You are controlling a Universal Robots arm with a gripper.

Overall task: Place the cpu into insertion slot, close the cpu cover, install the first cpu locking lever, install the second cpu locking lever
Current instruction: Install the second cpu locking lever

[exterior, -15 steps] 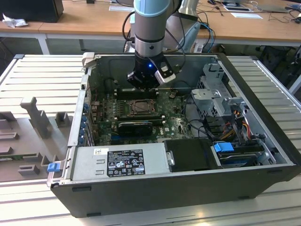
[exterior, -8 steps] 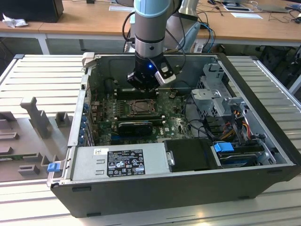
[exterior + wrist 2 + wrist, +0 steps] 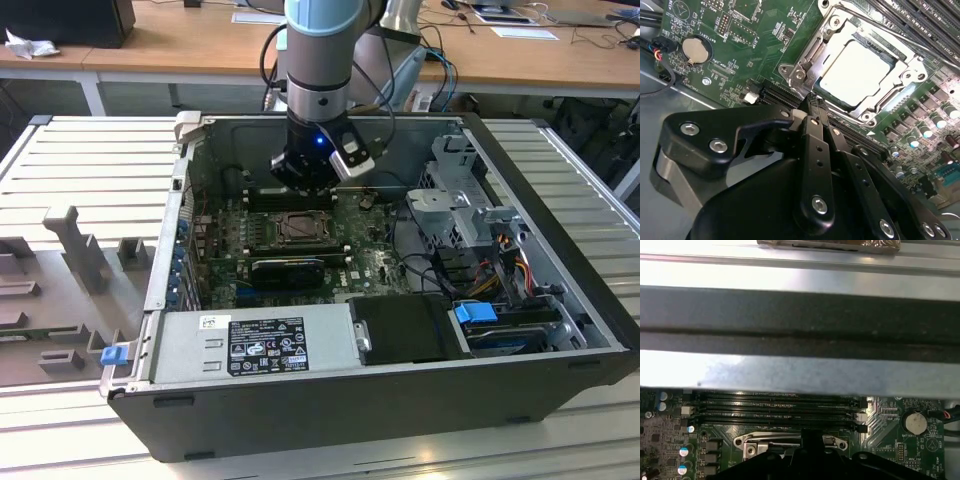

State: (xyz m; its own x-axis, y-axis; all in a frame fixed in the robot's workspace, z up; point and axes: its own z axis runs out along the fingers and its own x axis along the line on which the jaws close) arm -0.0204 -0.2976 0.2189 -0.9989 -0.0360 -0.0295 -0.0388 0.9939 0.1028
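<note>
Cpu (image 3: pixel 857 70) seated in insertion slot (image 3: pixel 900 97), cpu cover (image 3: pixel 837 30) down. Pincer (image 3: pixel 812 107) pinched together at socket corner (near lever). Could slip off, bending it.

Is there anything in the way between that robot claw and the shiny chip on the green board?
Nothing visible stands between them. In the second wrist view the gripper sits at the corner of the metal cover that frames the chip. The chip lies in its socket, showing through the cover's window.

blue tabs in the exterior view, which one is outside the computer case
The blue tab by the case's corner at the exterior view's left; the other blue tab sits inside, on the drive bay.
</note>
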